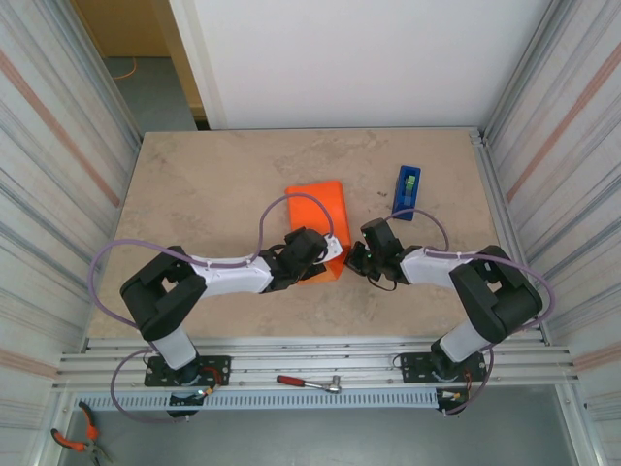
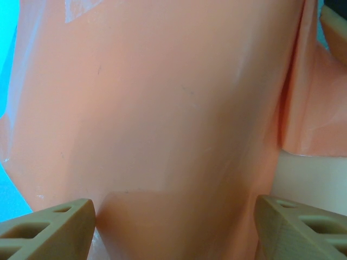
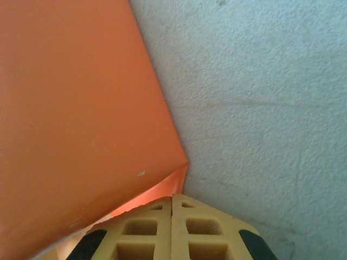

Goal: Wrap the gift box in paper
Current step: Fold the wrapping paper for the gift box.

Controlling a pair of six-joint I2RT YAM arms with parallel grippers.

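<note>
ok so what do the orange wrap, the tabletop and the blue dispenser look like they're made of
The orange wrap looks like thin smooth paper: it creases sharply and light glows through an edge. The tabletop seems stone or stone-look laminate, mottled beige, low sheen. The blue dispenser looks like moulded plastic, though it is too small to be sure.

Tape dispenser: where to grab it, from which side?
Likely grip the tape dispenser across its long flat flanks, mid-body, from above with the right hand, the nearer one, opened first. It stands free on the table, narrow across, nothing crowding either flank.
</note>
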